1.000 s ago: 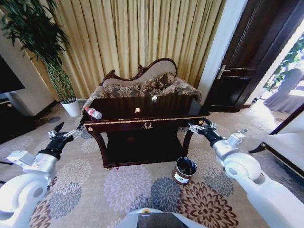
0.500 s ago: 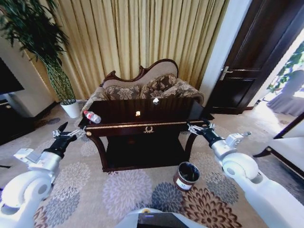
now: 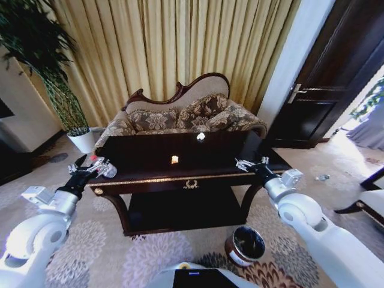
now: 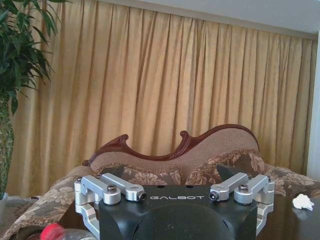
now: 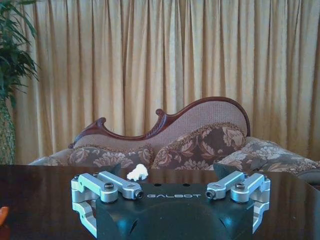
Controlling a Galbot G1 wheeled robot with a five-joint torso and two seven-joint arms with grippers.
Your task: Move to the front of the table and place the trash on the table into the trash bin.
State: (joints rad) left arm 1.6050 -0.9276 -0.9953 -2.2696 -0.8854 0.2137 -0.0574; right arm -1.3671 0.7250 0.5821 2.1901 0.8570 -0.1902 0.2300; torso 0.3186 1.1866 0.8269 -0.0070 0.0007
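Bottle [image 3: 105, 170] lies by left end effector [image 3: 86, 167]; both end effectors' fingers apart.

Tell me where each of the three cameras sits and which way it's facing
Head view: high on the robot, looking forward and down at the table; left gripper, right gripper and both arms show.
Left wrist view: behind the left gripper, facing the sofa and curtain.
Right wrist view: behind the right gripper, low over the tabletop.
Shared: the white scrap.

White rounded arms end in black wrists; each black, GALBOT-marked gripper carries silver screwed linkages.
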